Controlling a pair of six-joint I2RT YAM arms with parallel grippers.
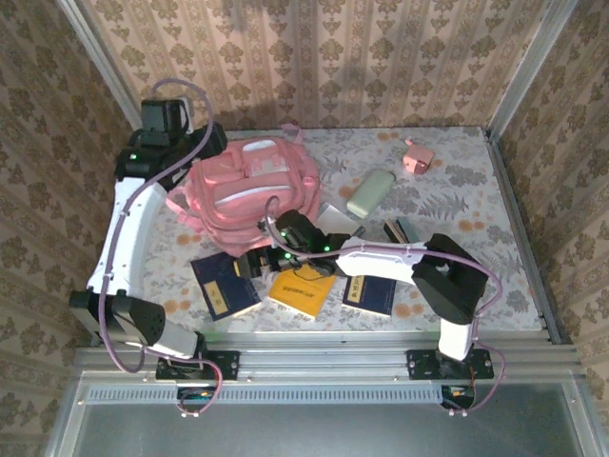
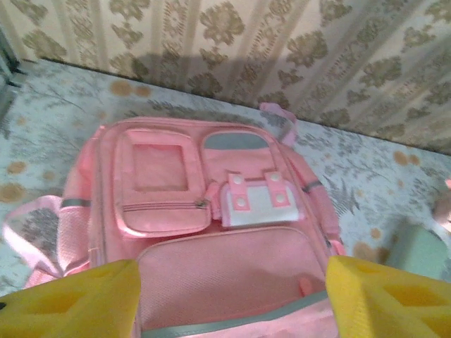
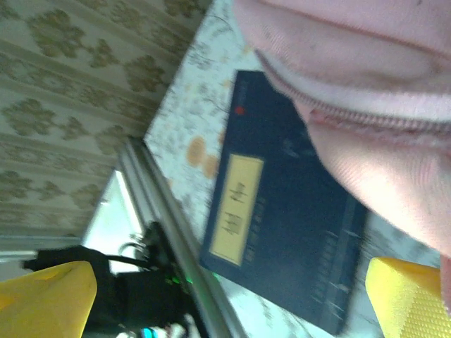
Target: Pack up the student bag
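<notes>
The student bag [image 1: 245, 186] is a large pink backpack lying flat at the back left of the table, front pockets up. In the left wrist view the bag [image 2: 211, 211] lies right below my left gripper [image 2: 232, 299]. Its yellow fingers [image 2: 70, 299] stand wide apart, open and empty. A dark blue book with a yellow label [image 1: 225, 284] lies in front of the bag. My right gripper [image 1: 259, 259] hovers low beside the bag's front edge; in its wrist view it is open over that book [image 3: 282, 232], with the bag's fabric [image 3: 366, 105] close above.
An orange book [image 1: 303, 290] and a second dark blue book [image 1: 369, 293] lie near the front edge. A pale green case [image 1: 369, 193], a grey flat item [image 1: 335, 217] and a small pink box [image 1: 417, 157] lie to the bag's right. Patterned walls enclose the table.
</notes>
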